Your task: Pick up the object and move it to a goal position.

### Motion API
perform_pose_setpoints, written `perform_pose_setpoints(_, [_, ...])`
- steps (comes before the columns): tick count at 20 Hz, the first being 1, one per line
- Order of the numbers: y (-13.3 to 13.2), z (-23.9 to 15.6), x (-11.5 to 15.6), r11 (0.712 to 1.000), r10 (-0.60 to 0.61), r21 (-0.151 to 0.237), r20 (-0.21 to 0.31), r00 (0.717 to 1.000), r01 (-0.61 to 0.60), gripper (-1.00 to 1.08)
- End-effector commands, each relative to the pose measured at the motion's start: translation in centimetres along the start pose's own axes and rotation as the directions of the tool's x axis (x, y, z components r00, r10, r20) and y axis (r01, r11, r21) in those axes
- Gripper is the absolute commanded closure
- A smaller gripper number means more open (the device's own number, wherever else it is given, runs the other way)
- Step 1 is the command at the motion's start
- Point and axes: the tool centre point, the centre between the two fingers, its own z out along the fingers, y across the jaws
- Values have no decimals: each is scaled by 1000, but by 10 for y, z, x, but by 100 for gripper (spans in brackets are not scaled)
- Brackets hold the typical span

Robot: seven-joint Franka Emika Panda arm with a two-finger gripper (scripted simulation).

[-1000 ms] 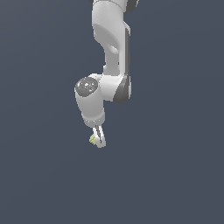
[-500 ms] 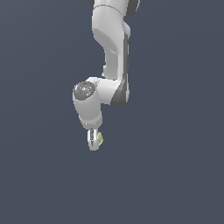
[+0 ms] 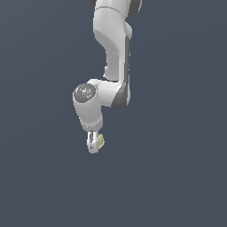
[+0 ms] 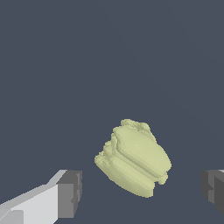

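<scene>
Only a flat slate-grey backdrop (image 3: 177,177) shows — uniform, matte, filling both views edge to edge — with no other non-task thing visible.

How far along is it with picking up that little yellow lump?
Done: the gripper is lined up with the lump between its fingers. In hand: the grasp itself. The jaws are open, with gaps on both sides. Left: close, lift and carry it to the goal, which neither view shows.

Plain dark grey-blue ground (image 3: 177,186), pale yellow-green chunk (image 4: 133,158)
</scene>
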Motion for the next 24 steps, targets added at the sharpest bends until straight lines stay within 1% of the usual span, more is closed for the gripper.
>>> perform_pose_setpoints(1, [0, 3, 0, 1000, 0, 0, 0, 1000, 0, -92])
perform_pose_setpoints(10, [1, 44, 0, 1000, 5, 0, 0, 1000, -5, -92])
perform_pose_setpoints(15, [0, 50, 0, 1000, 5, 0, 0, 1000, -5, -92])
perform_pose_setpoints(16, [0, 50, 0, 1000, 5, 0, 0, 1000, -5, 108])
perform_pose_setpoints(24, [0, 50, 0, 1000, 5, 0, 0, 1000, -5, 108])
